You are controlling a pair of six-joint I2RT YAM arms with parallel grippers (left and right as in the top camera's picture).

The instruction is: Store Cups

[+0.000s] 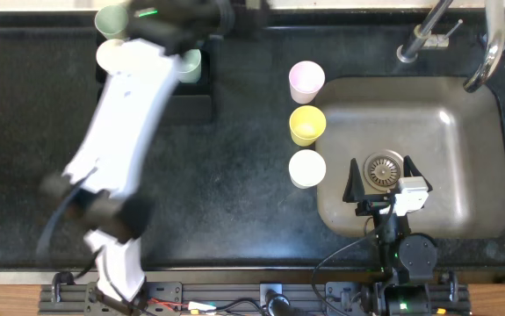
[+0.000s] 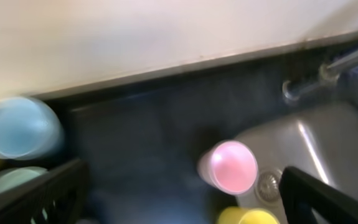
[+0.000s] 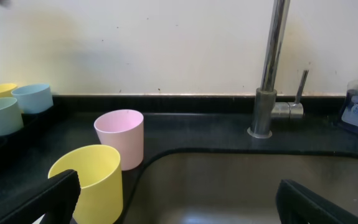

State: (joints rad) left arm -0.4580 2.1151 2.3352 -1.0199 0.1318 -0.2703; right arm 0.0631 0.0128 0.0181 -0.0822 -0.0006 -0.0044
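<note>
Left gripper point(image 2: 182, 186): jaws wide apart, empty, near the rack point(image 1: 191, 107). Right gripper point(image 1: 382, 175): open, empty, over the sink point(image 1: 458, 132). Pink cup point(image 2: 231, 167), yellow cup point(image 1: 307, 125) and white cup point(image 1: 306, 168) stand just beside the sink. Probable step: fetch the pink cup. Straddle its wall squarely before closing. The left arm is stretched far out and the right arm is folded near its base.

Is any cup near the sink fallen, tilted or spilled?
No, nothing stands out. The pink cup, yellow cup and white cup stand upright in a row on the counter beside the sink; nothing is spilled.
</note>
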